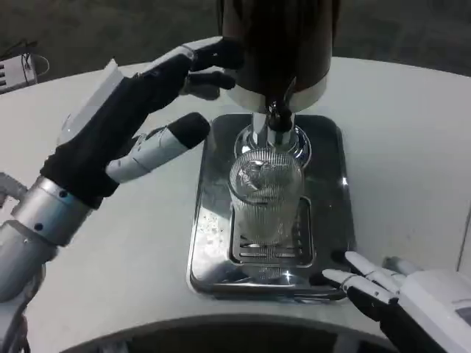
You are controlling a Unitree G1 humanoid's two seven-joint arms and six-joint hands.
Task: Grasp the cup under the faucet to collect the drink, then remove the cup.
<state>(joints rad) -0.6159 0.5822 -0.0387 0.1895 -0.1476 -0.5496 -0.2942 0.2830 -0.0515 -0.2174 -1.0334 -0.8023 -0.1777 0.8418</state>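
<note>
The ribbed cup (266, 195) stands upright on the drip tray (210, 254) beneath the faucet (276, 121), just right of the left hand (140, 110), whose fingers (169, 141) are spread and empty, farther than the open, empty right hand (397, 290) resting on the worktop (412, 147)

clear ribbed glass cup (266, 200), glossy | polished mirror-bright steel drip tray (213, 243) with slotted grate | shiny chrome faucet (276, 129) | dark glossy dispenser body (276, 37), upper centre | smooth matt white table (412, 147) | brushed silver metal left forearm (33, 220), lower left
</note>
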